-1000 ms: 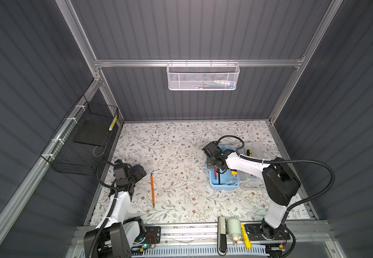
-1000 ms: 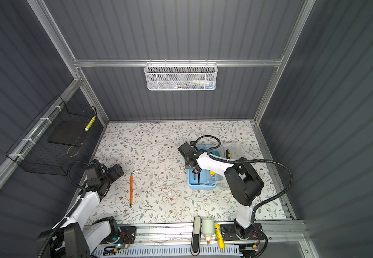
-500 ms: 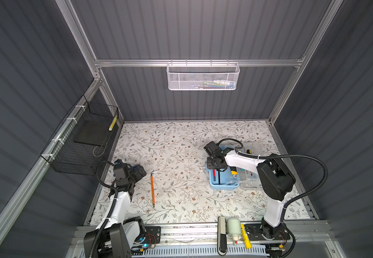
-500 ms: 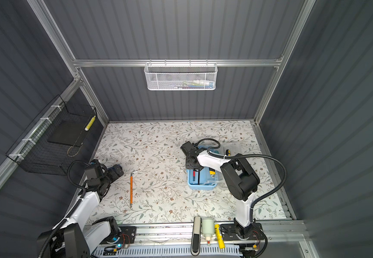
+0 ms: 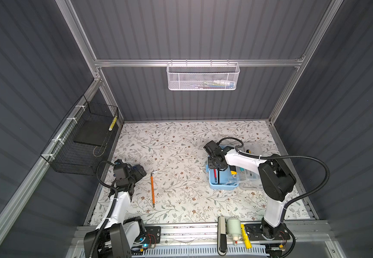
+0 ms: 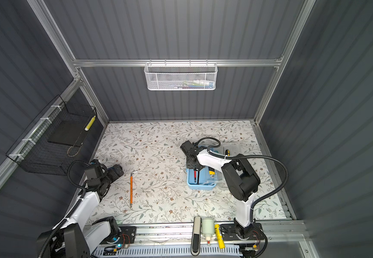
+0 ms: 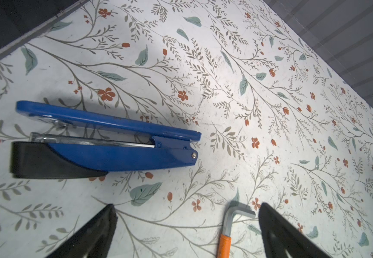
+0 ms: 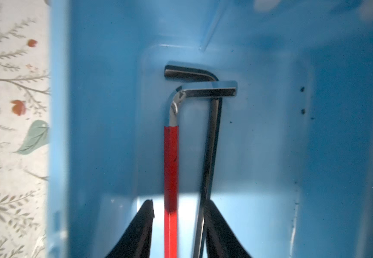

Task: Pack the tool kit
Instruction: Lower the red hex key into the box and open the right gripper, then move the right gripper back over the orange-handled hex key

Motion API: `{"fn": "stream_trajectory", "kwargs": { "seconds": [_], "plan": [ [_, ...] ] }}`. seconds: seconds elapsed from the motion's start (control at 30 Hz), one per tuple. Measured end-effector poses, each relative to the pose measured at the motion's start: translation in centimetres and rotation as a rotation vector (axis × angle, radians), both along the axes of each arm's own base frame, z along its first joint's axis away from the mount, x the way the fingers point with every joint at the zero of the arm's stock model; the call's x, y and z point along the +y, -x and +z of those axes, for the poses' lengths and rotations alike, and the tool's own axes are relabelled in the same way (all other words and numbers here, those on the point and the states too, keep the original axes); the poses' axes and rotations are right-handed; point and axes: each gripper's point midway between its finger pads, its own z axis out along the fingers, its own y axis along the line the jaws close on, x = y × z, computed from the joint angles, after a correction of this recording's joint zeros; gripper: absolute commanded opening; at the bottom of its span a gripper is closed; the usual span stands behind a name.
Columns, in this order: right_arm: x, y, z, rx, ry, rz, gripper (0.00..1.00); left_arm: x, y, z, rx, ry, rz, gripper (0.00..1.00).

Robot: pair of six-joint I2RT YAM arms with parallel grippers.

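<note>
Tool kit [image 5: 223,186] sits open at 3 o'clock on the mat [image 5: 181,143]. Right gripper [image 8: 178,202] is down inside it, jaws parted, gripping nothing. Red hex key [image 8: 171,156] and black hex key [image 8: 212,138] lie between them. I read this as the pick-up step. Next I'd close on the keys and lift one out. Orange hex key [image 5: 152,187] isn't packed yet, at 9 o'clock. Left gripper [image 7: 186,207] is beside it, spread wide and empty.
</note>
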Motion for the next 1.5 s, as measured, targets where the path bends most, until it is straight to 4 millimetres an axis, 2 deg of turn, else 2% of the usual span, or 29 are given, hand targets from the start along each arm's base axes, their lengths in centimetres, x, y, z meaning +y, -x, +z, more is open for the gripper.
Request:
{"fn": "stream_trajectory", "kwargs": {
  "seconds": [0.13,0.23,0.33,0.47,0.53,0.63,0.73,0.83,0.9,1.0,1.23,1.37,1.5],
  "plan": [
    [2.2,0.0,5.4,-0.114,-0.013,0.075,0.56,0.0,0.0,0.1,-0.003,-0.001,0.0,0.99],
    [5.6,0.3,9.3,-0.184,-0.098,0.147,0.59,0.1,0.0,0.1,-0.002,-0.005,0.006,0.99],
    [9.8,1.4,11.1,-0.209,-0.215,0.223,0.6,0.4,0.1,0.1,0.001,-0.013,0.02,0.99],
    [16.3,3.4,10.2,-0.156,-0.299,0.341,0.62,0.7,0.3,-0.2,0.015,-0.016,0.041,1.0],
    [20.4,4.6,8.9,-0.117,-0.334,0.415,0.63,0.8,0.6,-0.4,0.03,-0.012,0.055,1.0],
    [24.8,7.0,6.4,-0.051,-0.354,0.508,0.64,0.9,0.8,-0.3,0.058,0.006,0.07,0.99],
    [28.5,9.2,4.7,0.002,-0.37,0.585,0.64,1.1,0.4,0.4,0.092,0.021,0.074,0.99],
    [31.5,10.1,3.5,0.032,-0.385,0.63,0.64,1.8,-0.4,1.5,0.128,0.051,0.082,0.99],
    [32.5,10.1,2.8,0.044,-0.384,0.643,0.64,2.3,-0.4,1.8,0.146,0.078,0.09,0.99],
    [32.9,10.1,1.5,0.057,-0.36,0.653,0.63,2.8,0.5,1.7,0.179,0.105,0.101,0.99],
    [33.2,11.1,-1.0,0.086,-0.298,0.668,0.63,1.4,1.5,2.6,0.187,0.154,0.055,0.99],
    [33.9,12.1,-1.6,0.09,-0.274,0.697,0.63,0.9,2.0,3.0,0.188,0.163,0.04,1.0],
    [35.6,13.0,-1.3,0.075,-0.283,0.725,0.63,0.5,2.4,3.4,0.183,0.172,0.024,0.99]
  ]
}}
